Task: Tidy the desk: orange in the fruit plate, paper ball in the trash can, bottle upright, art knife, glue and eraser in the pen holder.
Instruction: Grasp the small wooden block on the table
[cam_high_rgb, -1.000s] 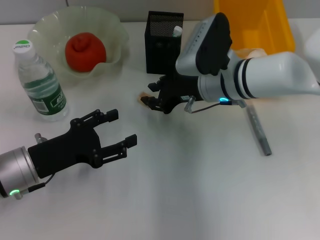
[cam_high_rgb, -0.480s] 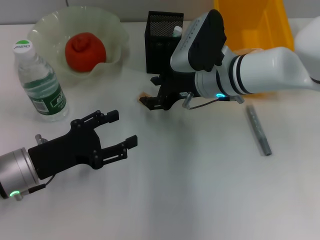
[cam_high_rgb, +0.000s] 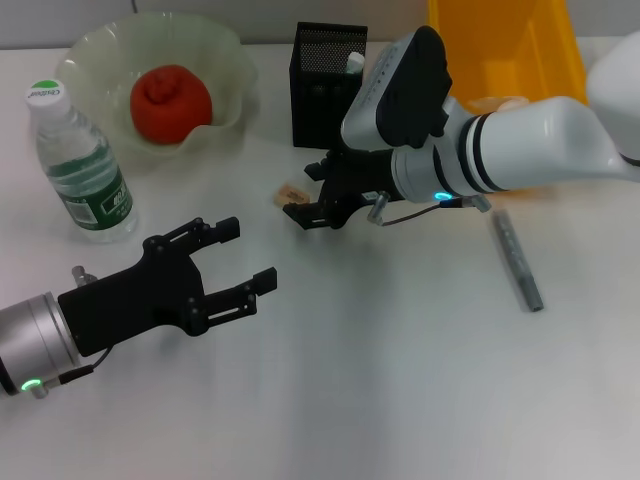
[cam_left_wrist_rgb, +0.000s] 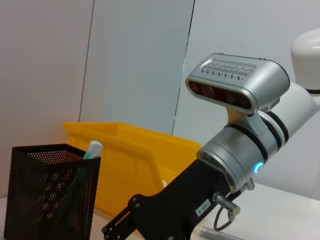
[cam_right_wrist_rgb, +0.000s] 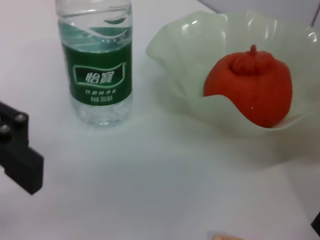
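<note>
My right gripper (cam_high_rgb: 303, 192) hovers open low over the table, in front of the pen holder (cam_high_rgb: 328, 85). The tan eraser (cam_high_rgb: 291, 190) lies on the table right at its fingertips, not gripped. A white glue stick (cam_high_rgb: 355, 62) pokes out of the holder. The grey art knife (cam_high_rgb: 517, 260) lies flat to the right. Inside the fruit plate (cam_high_rgb: 100, 50) rests the orange (cam_high_rgb: 170, 100). The bottle (cam_high_rgb: 80, 165) stands upright beside it. A pale paper ball (cam_high_rgb: 500, 103) shows in the trash can (cam_high_rgb: 510, 40), partly behind my right arm. My left gripper (cam_high_rgb: 235, 262) hangs open and empty at the near left.
The right wrist view shows the bottle (cam_right_wrist_rgb: 100, 75), the plate (cam_right_wrist_rgb: 175, 55) with the orange (cam_right_wrist_rgb: 250, 92), and the eraser (cam_right_wrist_rgb: 227, 236) at the picture's edge. The left wrist view shows the mesh holder (cam_left_wrist_rgb: 45, 195), the yellow bin (cam_left_wrist_rgb: 135, 150) and my right arm.
My right arm swung a little to the left, and its gripper shifted slightly nearer beside the eraser. The eraser, the left arm and everything else stayed put.
</note>
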